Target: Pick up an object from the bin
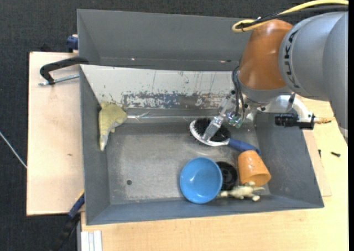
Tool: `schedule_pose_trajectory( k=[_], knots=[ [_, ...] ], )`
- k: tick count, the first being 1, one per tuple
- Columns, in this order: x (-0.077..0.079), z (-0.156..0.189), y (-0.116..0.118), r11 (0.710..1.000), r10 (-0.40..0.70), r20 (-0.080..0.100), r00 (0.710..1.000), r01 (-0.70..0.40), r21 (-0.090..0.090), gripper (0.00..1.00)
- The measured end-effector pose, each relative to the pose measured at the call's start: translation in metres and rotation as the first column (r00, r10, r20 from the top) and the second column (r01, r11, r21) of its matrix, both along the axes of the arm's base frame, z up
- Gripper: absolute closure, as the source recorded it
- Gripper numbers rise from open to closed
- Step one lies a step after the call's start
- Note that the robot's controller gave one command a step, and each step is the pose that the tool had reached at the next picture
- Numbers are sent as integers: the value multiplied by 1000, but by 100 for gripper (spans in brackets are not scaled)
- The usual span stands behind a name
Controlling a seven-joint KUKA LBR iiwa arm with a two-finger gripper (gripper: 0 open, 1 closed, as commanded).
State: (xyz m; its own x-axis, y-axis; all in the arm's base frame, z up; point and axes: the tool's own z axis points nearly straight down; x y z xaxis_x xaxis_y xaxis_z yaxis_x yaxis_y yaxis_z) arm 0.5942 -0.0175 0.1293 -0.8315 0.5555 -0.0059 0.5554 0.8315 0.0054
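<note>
The gripper sat right at a hairbrush with a white oval head, black bristles and a blue handle. The brush lay near the back wall of the bin, over toward the right side. Honestly couldn't tell whether the gripper was released or clenched. Closer to the front edge were a blue bowl, a black thing just beside it, a tilted orange cup and a small pale toy. A yellowish rag lay against the left wall.
</note>
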Motion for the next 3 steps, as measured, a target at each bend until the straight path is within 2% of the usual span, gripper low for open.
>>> schedule_pose_trajectory(
  k=[1,2,3],
  knots=[
    [-4,-55,30,976,-217,-2,976,217,0,0],
    [-3,-54,31,977,-215,-3,977,215,-1,0],
    [-2,-53,31,977,-215,0,977,215,0,100]
  ],
)
